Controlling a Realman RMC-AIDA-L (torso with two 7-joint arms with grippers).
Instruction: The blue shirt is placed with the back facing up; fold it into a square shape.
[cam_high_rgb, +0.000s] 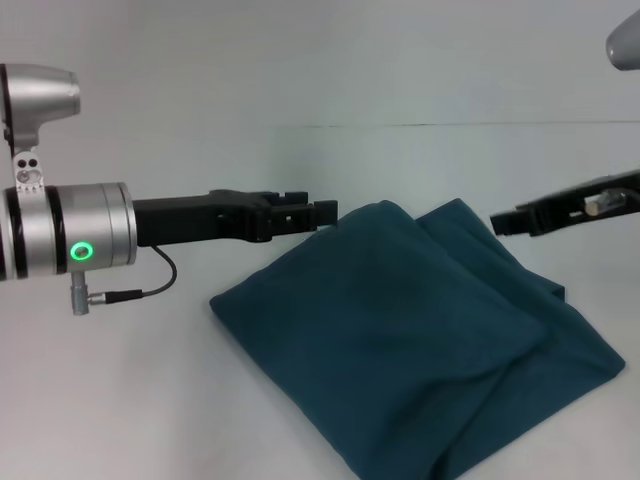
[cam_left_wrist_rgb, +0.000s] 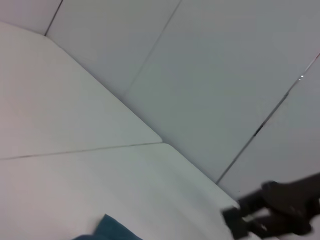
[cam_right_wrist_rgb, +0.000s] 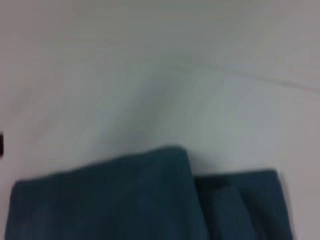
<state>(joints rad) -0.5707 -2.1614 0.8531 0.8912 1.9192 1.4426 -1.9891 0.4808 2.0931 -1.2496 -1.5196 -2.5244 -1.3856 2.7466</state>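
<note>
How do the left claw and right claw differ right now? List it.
The left claw hovers near the blue shirt's far left corner, its tip clear of the fabric; the right claw hangs clear of the shirt's far right side. The left arm shows its silver wrist; the right shows its black end and a silver part above it. Both point inward.

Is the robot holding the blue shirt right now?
No. The left tool hovers clear of a far corner of the blue shirt; the right tool hangs clear of it.
</note>
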